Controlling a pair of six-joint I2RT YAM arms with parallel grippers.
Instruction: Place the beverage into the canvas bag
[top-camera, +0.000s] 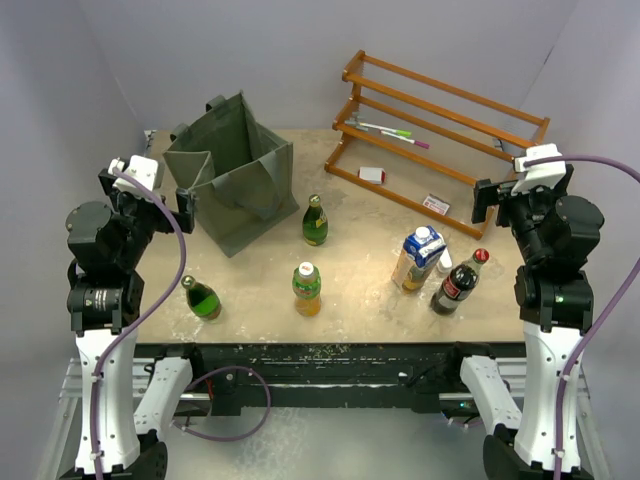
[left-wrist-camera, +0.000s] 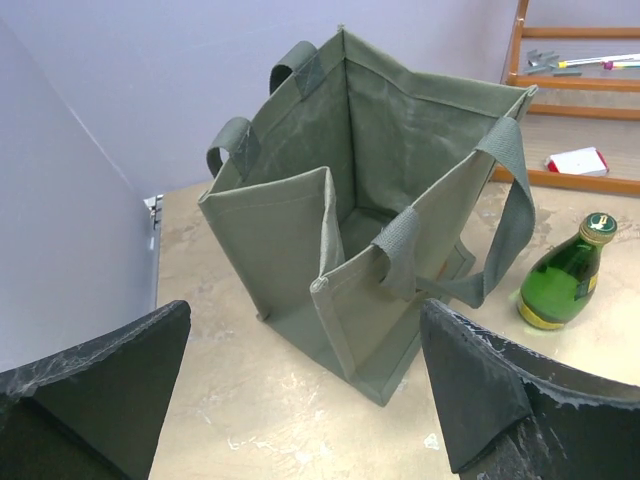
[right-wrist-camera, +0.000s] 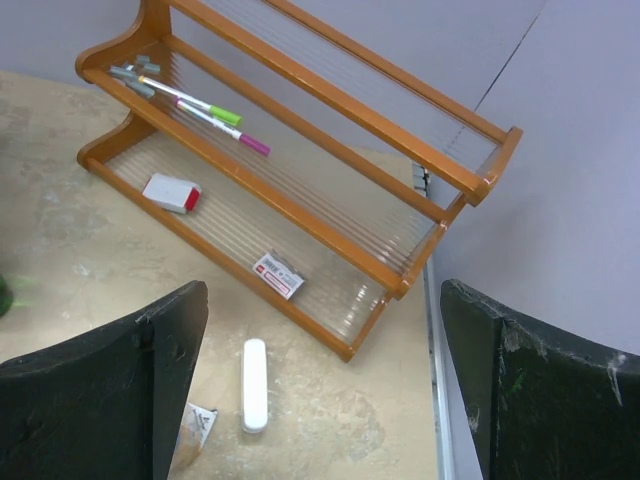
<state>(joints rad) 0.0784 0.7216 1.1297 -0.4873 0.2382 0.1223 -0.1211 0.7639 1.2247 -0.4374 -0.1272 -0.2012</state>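
Standing upright at the back left of the worktop (top-camera: 370, 300), the canvas bag (top-camera: 232, 170) has its mouth gaping. One loop handle droops down the outer wall on the side facing a green glass bottle (top-camera: 315, 222), which stands just beside the bag but apart from it. The left pincer (left-wrist-camera: 305, 340) hangs spread wide, grasping nothing, and faces the bag's opening.

A second green bottle (top-camera: 202, 298) sits near the front left, close to the left arm. An orange drink bottle (top-camera: 307, 288) with a white cap stands front centre.

Toward the right, a carton (top-camera: 418, 258), a small white object (top-camera: 444, 263) and a cola bottle (top-camera: 458, 285) cluster together. Behind them, a wooden rack (top-camera: 440, 140) holds markers (right-wrist-camera: 215, 115) and a white-and-red box (right-wrist-camera: 172, 192). The right pincer (right-wrist-camera: 322, 320) is likewise released and empty, and looks down at that rack.
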